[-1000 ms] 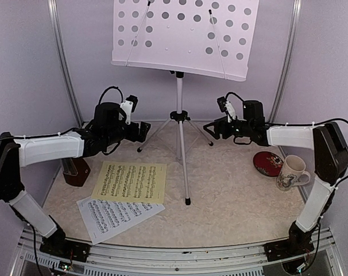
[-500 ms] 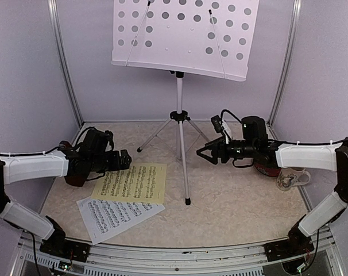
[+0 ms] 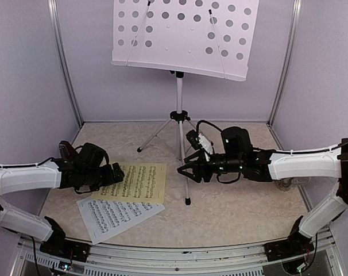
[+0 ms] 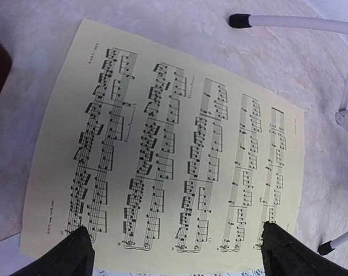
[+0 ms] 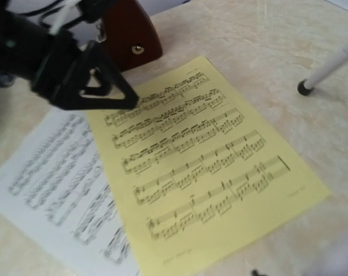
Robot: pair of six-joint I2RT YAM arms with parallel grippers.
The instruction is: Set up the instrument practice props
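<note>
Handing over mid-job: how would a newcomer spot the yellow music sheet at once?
Find the white tripod music stand at centre. Left of its front leg two sheets lie flat; the yellow sheet is the farther one, overlapping the white sheet. It is the only coloured paper.

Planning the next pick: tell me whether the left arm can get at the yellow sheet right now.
Probably yes. The left gripper hangs open right over the yellow sheet, and nothing lies on top of it. The sheet lies flat, so catching an edge may be fiddly.
</note>
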